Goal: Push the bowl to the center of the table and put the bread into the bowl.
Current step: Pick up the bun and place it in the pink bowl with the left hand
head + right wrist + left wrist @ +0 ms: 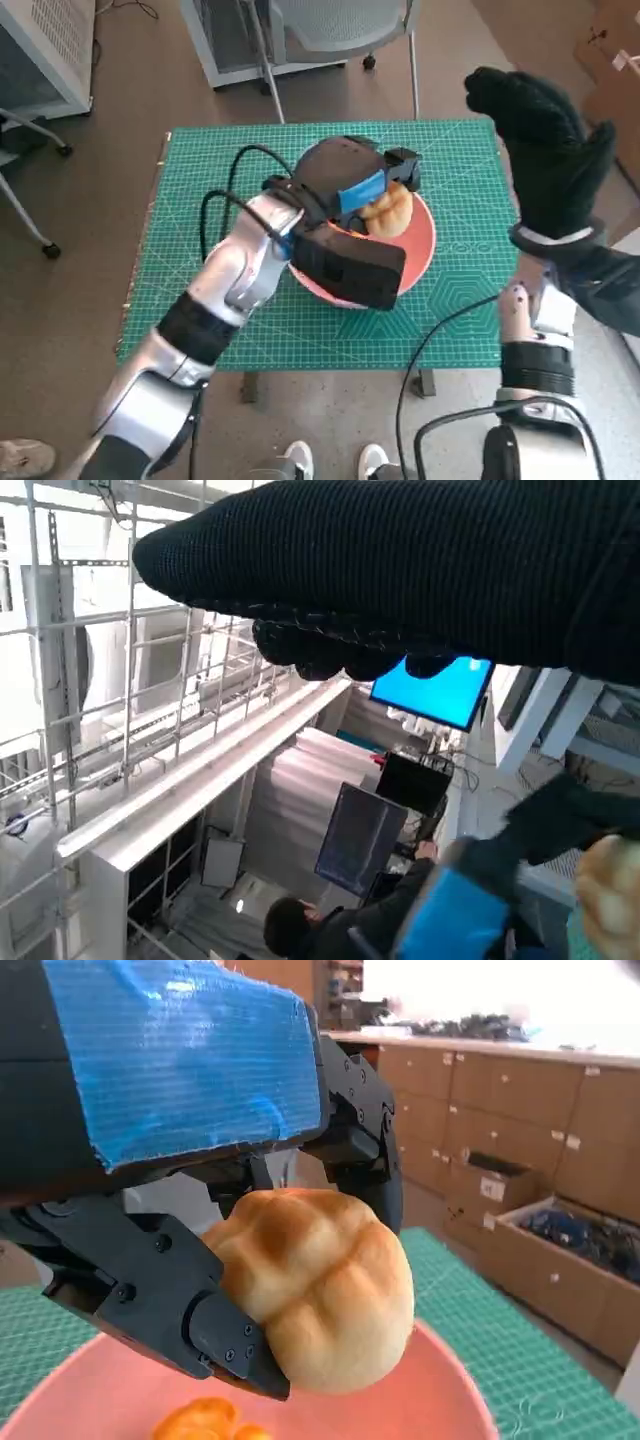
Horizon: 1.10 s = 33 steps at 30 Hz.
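A pink bowl (420,243) sits near the middle of the green mat, partly hidden under my left arm. My left hand (345,180) hovers over it and grips a golden bread roll (388,211) between its black fingers. In the left wrist view the roll (320,1290) hangs just above the bowl's pink inside (440,1390), where a small orange piece (205,1420) lies. My right hand (545,140) is raised above the table's right edge, gloved fingers spread, holding nothing. The right wrist view shows the glove (400,570) and, in a corner, the roll (610,890).
The green cutting mat (210,190) covers the small table. A chair (330,30) stands beyond the far edge. Black cables (225,190) run along my left arm. Feet (330,462) show at the near side. A person (300,930) appears in the right wrist view.
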Each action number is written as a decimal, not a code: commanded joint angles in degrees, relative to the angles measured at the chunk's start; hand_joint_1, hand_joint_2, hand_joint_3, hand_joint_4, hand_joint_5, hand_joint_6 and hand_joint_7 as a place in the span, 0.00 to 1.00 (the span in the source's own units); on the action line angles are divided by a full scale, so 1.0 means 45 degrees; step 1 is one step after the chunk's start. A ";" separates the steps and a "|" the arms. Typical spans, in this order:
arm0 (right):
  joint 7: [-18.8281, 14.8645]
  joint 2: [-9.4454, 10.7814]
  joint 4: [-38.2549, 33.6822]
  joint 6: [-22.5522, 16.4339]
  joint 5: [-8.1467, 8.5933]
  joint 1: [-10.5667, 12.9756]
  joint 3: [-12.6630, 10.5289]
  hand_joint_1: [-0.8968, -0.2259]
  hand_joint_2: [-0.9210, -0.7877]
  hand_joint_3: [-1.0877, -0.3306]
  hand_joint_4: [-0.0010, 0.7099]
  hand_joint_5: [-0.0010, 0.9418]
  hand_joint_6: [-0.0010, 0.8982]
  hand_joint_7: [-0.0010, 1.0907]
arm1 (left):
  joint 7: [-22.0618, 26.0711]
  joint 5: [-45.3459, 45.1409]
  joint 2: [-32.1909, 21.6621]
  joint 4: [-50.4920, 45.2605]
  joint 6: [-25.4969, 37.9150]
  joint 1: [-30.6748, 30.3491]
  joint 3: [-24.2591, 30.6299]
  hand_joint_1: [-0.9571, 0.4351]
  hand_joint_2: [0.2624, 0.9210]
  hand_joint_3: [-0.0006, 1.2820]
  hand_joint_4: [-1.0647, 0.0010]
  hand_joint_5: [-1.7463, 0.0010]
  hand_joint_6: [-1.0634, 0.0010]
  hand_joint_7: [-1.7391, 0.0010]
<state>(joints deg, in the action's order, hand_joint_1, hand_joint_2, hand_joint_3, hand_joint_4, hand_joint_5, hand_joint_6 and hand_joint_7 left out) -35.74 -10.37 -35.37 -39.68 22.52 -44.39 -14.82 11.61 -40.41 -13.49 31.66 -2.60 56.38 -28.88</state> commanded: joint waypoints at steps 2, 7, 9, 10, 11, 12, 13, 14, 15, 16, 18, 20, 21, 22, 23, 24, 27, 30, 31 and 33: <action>0.0293 -0.0154 0.0129 0.0226 -0.0122 0.0376 -0.0016 0.37 0.00 0.46 0.46 0.00 0.51 0.00 | 0.0121 0.0392 0.0348 0.1147 -0.0047 0.0345 0.0189 0.69 1.00 0.06 0.29 0.34 0.48 0.32; 0.0459 -0.0243 0.0074 0.0188 -0.0195 0.0371 -0.0028 0.37 0.00 0.45 0.45 0.00 0.51 0.00 | 0.0850 0.0911 0.0540 0.1230 0.0351 0.0254 0.0410 0.60 0.80 0.03 0.85 0.86 0.84 0.75; 0.0522 -0.0270 0.0001 0.0140 -0.0241 0.0338 -0.0029 0.37 0.00 0.45 0.45 0.00 0.52 0.00 | 0.1003 0.1064 0.0546 0.1316 0.0285 0.0284 0.0438 0.52 0.77 0.02 0.94 0.94 0.89 0.84; 0.0559 -0.0278 -0.0023 0.0123 -0.0265 0.0320 -0.0027 0.37 0.00 0.45 0.45 0.00 0.52 0.00 | 0.1054 0.1112 0.0531 0.1324 0.0225 0.0275 0.0446 0.50 0.76 0.01 0.95 0.95 0.89 0.85; 0.0585 -0.0283 -0.0040 0.0112 -0.0280 0.0307 -0.0026 0.37 0.00 0.45 0.45 0.00 0.52 0.00 | 0.1087 0.1141 0.0523 0.1330 0.0182 0.0269 0.0453 0.47 0.76 0.01 0.97 0.97 0.90 0.87; 0.0617 -0.0283 -0.0052 0.0100 -0.0297 0.0292 -0.0022 0.37 0.00 0.45 0.45 0.00 0.52 0.00 | 0.1070 0.1178 0.0512 0.1341 0.0112 0.0245 0.0465 0.45 0.75 0.01 0.98 0.98 0.90 0.88; 0.0640 -0.0285 -0.0067 0.0091 -0.0308 0.0277 -0.0018 0.37 0.00 0.46 0.45 0.00 0.52 0.00 | 0.1053 0.1207 0.0507 0.1360 0.0063 0.0235 0.0471 0.43 0.75 0.01 0.99 0.99 0.91 0.89; 0.0669 -0.0282 -0.0090 0.0075 -0.0327 0.0250 -0.0015 0.37 0.00 0.46 0.45 0.00 0.52 0.00 | 0.0968 0.1232 0.0503 0.1398 -0.0007 0.0206 0.0486 0.42 0.75 0.01 0.99 0.99 0.91 0.89; 0.0690 -0.0279 -0.0111 0.0064 -0.0343 0.0227 -0.0015 0.37 0.00 0.46 0.45 0.00 0.52 0.00 | 0.0906 0.1249 0.0502 0.1433 -0.0057 0.0191 0.0496 0.42 0.75 0.00 0.99 0.99 0.91 0.90; 0.0715 -0.0270 -0.0145 0.0039 -0.0366 0.0197 -0.0017 0.37 0.00 0.46 0.45 0.00 0.52 0.00 | 0.0819 0.1248 0.0487 0.1462 -0.0129 0.0168 0.0499 0.41 0.75 0.00 1.00 1.00 0.91 0.90; 0.0762 -0.0255 -0.0215 -0.0013 -0.0411 0.0142 -0.0017 0.37 0.00 0.46 0.45 0.00 0.52 0.00 | 0.0659 0.1213 0.0454 0.1514 -0.0266 0.0135 0.0494 0.40 0.74 0.00 1.00 1.00 0.91 0.91; 0.0807 -0.0242 -0.0304 -0.0077 -0.0464 0.0073 -0.0014 0.37 0.00 0.46 0.45 0.00 0.52 0.00 | 0.0463 0.1150 0.0412 0.1584 -0.0435 0.0103 0.0483 0.40 0.74 0.00 1.00 1.00 0.91 0.91; 0.0822 -0.0240 -0.0357 -0.0110 -0.0486 0.0037 -0.0013 0.37 0.00 0.46 0.45 0.00 0.52 0.00 | 0.0372 0.1126 0.0394 0.1634 -0.0516 0.0096 0.0479 0.40 0.74 0.00 1.00 1.00 0.91 0.91; 0.0828 -0.0243 -0.0424 -0.0151 -0.0501 -0.0005 -0.0010 0.37 0.00 0.46 0.45 0.00 0.52 0.00 | 0.0272 0.1121 0.0370 0.1689 -0.0625 0.0086 0.0487 0.40 0.74 0.00 1.00 1.00 0.91 0.91; 0.0830 -0.0249 -0.0487 -0.0186 -0.0507 -0.0040 -0.0007 0.37 0.00 0.46 0.45 0.00 0.52 0.00 | 0.0198 0.1121 0.0357 0.1747 -0.0708 0.0089 0.0493 0.40 0.74 0.00 1.00 1.00 0.91 0.91; 0.0824 -0.0260 -0.0563 -0.0224 -0.0510 -0.0083 -0.0007 0.37 0.00 0.46 0.45 0.00 0.52 0.00 | 0.0124 0.1144 0.0328 0.1795 -0.0810 0.0079 0.0520 0.40 0.74 0.00 1.00 1.00 0.91 0.91; 0.0805 -0.0289 -0.0725 -0.0298 -0.0520 -0.0191 -0.0017 0.37 0.00 0.46 0.45 0.00 0.52 0.00 | 0.0075 0.1308 0.0209 0.1835 -0.1075 0.0038 0.0664 0.37 0.75 0.00 1.00 1.00 0.92 0.92; 0.0763 -0.0322 -0.0860 -0.0358 -0.0512 -0.0299 -0.0042 0.38 0.00 0.46 0.45 0.00 0.52 0.00 | 0.0155 0.1645 0.0023 0.1807 -0.1462 -0.0002 0.0958 0.34 0.78 0.01 1.00 1.00 0.92 0.92; 0.0751 -0.0332 -0.0897 -0.0374 -0.0508 -0.0329 -0.0047 0.38 0.00 0.46 0.45 0.00 0.52 0.00 | 0.0175 0.1745 -0.0022 0.1815 -0.1586 -0.0006 0.1052 0.33 0.79 0.01 1.00 1.00 0.92 0.92; 0.0721 -0.0365 -0.0943 -0.0378 -0.0485 -0.0391 -0.0056 0.38 0.00 0.46 0.45 0.00 0.52 0.00 | 0.0127 0.2144 -0.0216 0.1812 -0.2123 -0.0073 0.1395 0.28 0.85 0.02 1.00 1.00 0.93 0.93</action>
<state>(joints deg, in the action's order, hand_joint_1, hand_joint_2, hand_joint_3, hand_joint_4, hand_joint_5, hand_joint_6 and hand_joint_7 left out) -32.40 -11.34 -38.51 -41.33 20.44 -46.01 -14.95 12.71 -33.17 -12.68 39.66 -9.36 56.28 -24.98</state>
